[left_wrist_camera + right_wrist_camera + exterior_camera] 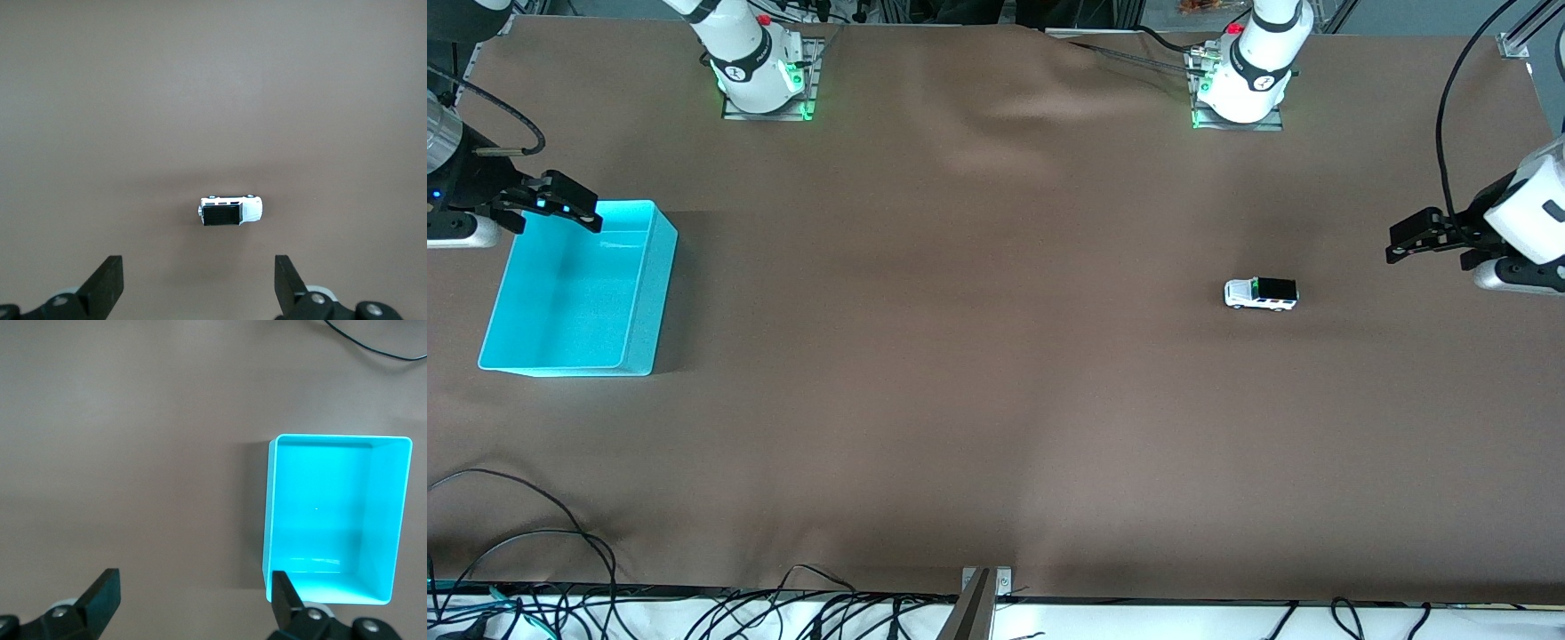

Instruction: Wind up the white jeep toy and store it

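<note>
While the white jeep toy (1261, 293) is sitting untouched, the left gripper (1401, 242), fingers spread, is poised to descend; the right gripper (560, 206), also spread, is waiting over the cyan bin (640, 356).

A brown cloth (978, 373) covered the worktop, rumpled into soft folds near the edge farthest from the front camera. Black cables (534, 596) lay tangled along the nearest edge over a white strip, and one loop strayed onto the cloth. A metal bracket (985, 582) sat at that edge's middle.
</note>
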Action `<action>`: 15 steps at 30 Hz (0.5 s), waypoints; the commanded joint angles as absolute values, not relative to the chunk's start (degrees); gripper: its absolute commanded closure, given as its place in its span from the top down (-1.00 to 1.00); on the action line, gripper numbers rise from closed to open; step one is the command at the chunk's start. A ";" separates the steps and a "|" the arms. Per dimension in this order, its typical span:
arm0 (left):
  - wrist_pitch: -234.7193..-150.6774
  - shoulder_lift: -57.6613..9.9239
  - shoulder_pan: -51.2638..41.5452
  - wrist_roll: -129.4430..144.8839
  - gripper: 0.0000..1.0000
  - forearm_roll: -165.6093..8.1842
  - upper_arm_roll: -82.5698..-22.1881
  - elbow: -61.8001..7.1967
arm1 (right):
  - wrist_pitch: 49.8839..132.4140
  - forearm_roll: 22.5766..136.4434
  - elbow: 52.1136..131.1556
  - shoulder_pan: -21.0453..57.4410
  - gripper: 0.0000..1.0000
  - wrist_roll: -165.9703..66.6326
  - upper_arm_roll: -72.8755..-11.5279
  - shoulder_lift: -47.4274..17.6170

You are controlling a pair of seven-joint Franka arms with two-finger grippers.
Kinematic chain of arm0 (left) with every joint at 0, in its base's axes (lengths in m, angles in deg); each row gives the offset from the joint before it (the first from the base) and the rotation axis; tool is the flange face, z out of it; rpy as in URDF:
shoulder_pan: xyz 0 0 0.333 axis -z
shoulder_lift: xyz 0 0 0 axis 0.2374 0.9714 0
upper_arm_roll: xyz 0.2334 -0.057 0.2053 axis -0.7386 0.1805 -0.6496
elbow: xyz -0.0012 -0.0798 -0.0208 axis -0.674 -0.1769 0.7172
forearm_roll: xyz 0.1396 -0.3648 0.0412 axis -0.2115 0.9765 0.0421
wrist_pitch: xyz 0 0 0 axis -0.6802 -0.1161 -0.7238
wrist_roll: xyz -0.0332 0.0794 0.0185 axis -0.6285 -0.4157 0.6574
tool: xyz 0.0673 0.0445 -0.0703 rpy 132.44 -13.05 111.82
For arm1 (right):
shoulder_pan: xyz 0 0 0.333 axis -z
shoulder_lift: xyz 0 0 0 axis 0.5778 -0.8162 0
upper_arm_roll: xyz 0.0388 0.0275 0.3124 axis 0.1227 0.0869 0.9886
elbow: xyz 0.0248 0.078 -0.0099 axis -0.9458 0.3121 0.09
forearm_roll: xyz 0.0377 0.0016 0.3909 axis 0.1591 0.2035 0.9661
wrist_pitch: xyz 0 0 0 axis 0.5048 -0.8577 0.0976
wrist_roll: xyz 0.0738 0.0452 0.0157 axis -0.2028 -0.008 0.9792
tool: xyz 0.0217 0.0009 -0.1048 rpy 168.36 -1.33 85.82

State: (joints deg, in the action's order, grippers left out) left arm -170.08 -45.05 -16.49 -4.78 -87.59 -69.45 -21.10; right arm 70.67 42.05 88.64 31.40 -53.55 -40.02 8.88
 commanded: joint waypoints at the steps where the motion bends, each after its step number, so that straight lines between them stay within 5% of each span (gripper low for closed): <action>1: -170.63 -45.89 -16.63 -5.24 1.00 -88.93 -68.95 -22.16 | 69.75 42.93 88.23 31.52 1.00 -53.56 -40.09 8.99; 15: -170.37 -46.06 -16.72 -4.79 1.00 -88.76 -68.86 -22.86 | 69.83 42.93 87.62 31.52 1.00 -54.08 -40.09 8.73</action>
State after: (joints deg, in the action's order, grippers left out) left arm -170.08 -45.06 -16.50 -4.73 -87.64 -69.12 -21.95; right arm 70.53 42.06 88.64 31.43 -53.79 -40.05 8.87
